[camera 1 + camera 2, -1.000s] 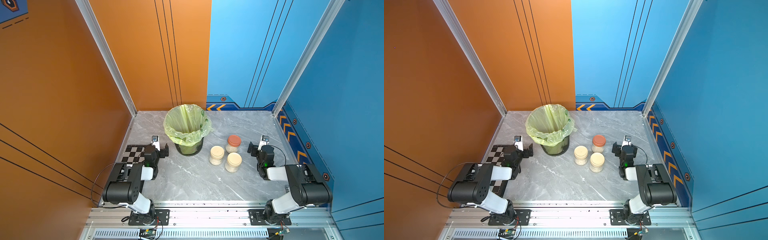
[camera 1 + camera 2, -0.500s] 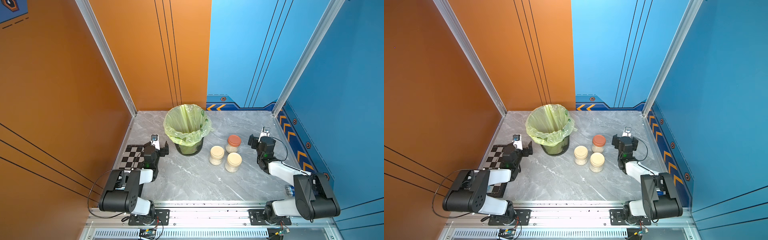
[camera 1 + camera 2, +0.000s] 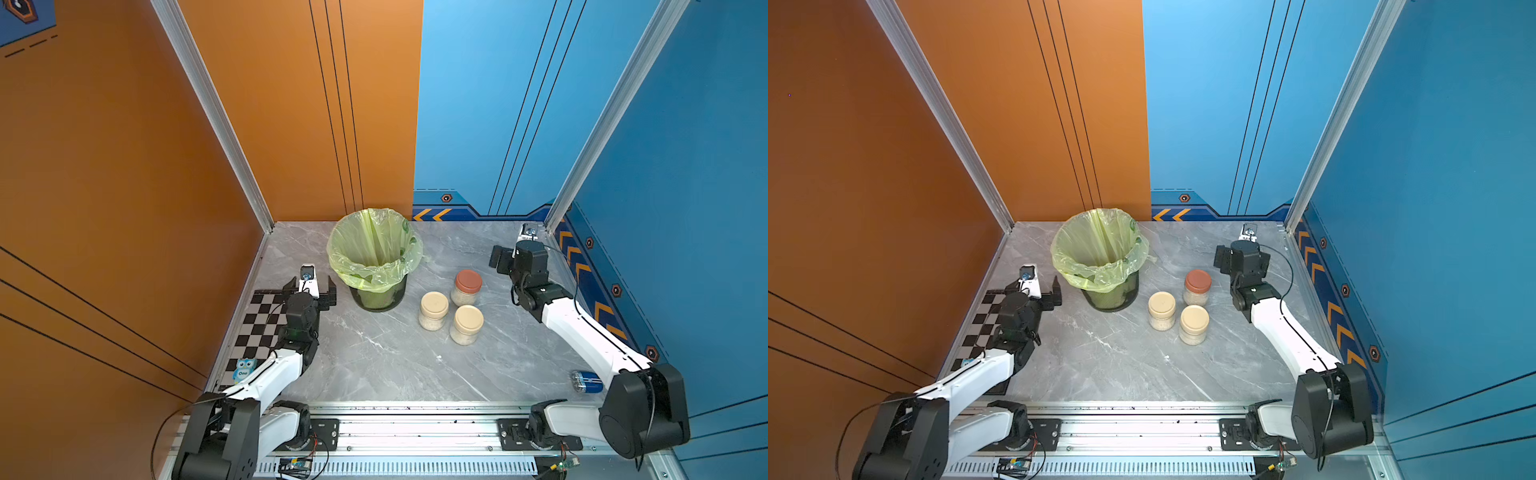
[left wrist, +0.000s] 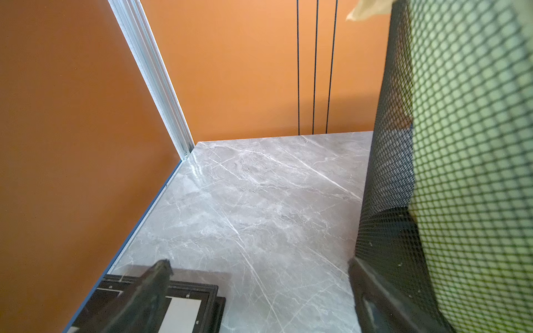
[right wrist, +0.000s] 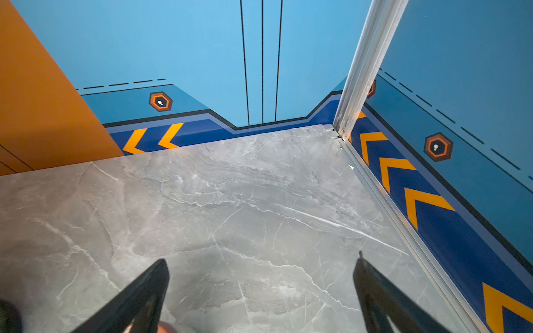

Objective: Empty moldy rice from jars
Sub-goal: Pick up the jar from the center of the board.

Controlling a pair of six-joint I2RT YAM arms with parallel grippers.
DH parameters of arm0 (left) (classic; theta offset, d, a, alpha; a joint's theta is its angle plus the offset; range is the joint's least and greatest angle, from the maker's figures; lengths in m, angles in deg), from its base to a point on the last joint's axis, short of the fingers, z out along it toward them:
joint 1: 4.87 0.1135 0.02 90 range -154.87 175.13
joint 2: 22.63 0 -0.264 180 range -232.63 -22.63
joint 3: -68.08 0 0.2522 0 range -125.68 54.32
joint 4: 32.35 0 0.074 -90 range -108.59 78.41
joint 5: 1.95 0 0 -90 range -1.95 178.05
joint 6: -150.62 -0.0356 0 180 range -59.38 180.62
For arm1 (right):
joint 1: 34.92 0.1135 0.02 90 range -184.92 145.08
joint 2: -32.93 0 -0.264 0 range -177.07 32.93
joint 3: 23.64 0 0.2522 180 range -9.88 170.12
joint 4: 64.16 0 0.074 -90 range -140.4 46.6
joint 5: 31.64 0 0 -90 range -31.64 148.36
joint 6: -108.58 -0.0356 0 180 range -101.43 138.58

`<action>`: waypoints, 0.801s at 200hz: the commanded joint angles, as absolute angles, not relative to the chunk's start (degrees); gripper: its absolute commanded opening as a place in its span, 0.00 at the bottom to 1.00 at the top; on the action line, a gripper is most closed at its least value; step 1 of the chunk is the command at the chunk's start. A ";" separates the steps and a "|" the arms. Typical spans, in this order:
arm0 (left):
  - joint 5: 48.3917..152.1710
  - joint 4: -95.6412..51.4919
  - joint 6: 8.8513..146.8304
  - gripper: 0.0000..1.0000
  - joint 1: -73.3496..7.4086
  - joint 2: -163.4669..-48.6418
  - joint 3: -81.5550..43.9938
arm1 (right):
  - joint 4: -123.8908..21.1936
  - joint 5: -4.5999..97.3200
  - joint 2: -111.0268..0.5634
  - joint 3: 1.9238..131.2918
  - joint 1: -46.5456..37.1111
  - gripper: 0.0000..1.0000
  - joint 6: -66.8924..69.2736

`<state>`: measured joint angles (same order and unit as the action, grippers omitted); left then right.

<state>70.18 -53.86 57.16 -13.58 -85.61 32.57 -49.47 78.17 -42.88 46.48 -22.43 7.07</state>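
Three lidded jars (image 3: 467, 323) of moldy rice (image 3: 430, 322) stood clustered on the marble table (image 3: 374, 361), at four o'clock from the green-bagged mesh bin (image 3: 377, 297). The left gripper (image 4: 259, 269), fingers wide and empty, sat at the bin's nine o'clock. The right gripper (image 5: 261, 268), fingers also spread wide and empty, hovered at the jars' two o'clock.

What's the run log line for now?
left gripper: open, beside green-bagged black mesh bin | right gripper: open, near reddish-brown-lidded clear jar | three rice jars: lidded, upright, untouched

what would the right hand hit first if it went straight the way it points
Likely the blue back wall: the open right hand tilts only slightly down toward it, with no object in between.
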 commanded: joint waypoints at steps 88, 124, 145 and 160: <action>68.81 2.31 67.57 0.98 -26.57 -70.80 14.96 | -11.04 80.83 -46.06 63.23 -12.22 1.00 -5.55; 70.30 13.30 70.31 0.98 -31.60 -68.89 9.07 | -2.58 81.41 -48.11 66.96 -9.68 1.00 -10.09; 72.25 17.67 71.97 0.98 -35.18 -68.43 6.00 | 2.59 79.89 -49.78 69.99 -8.74 1.00 -11.50; 73.69 20.36 72.71 0.98 -37.83 -69.11 3.71 | 5.66 77.16 -51.01 71.77 -8.73 1.00 -12.39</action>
